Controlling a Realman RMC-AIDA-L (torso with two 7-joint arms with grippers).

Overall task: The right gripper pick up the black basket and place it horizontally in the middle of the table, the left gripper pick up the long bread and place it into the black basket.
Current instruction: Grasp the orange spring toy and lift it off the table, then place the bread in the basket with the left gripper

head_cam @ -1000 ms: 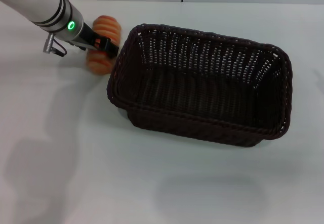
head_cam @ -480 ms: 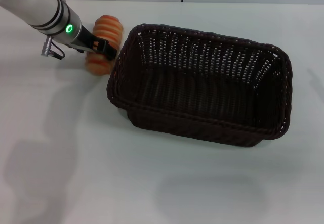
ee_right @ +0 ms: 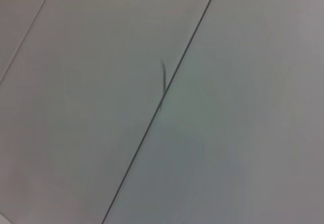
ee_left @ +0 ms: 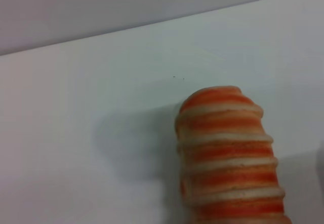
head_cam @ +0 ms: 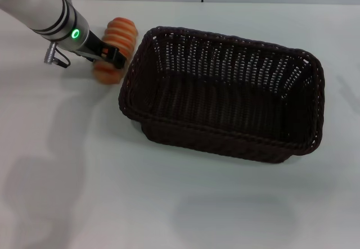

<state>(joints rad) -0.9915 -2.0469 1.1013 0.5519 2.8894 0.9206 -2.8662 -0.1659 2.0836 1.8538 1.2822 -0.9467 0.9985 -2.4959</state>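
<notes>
- The black basket lies lengthwise across the middle and right of the head view, mouth up and nothing in it, its long sides running left to right with a slight tilt down toward the right.
- Its near rim faces a wide bare stretch of white table across the whole lower part of the frame; its right corner comes near the right edge of the frame.
- The long bread lies in the upper left of the head view, just beside the basket's left end, outside the rim.
- The left hand reaches in from the upper left corner, a green light glowing on its wrist, its black fingers across the middle of the bread; I cannot tell whether they are clamped on it.
- The left wrist view shows the striped bread close up on the table, with open white surface beyond its end up to the table's far edge.
- The right hand is not in any view; its wrist camera shows only pale panels with a dark seam.
</notes>
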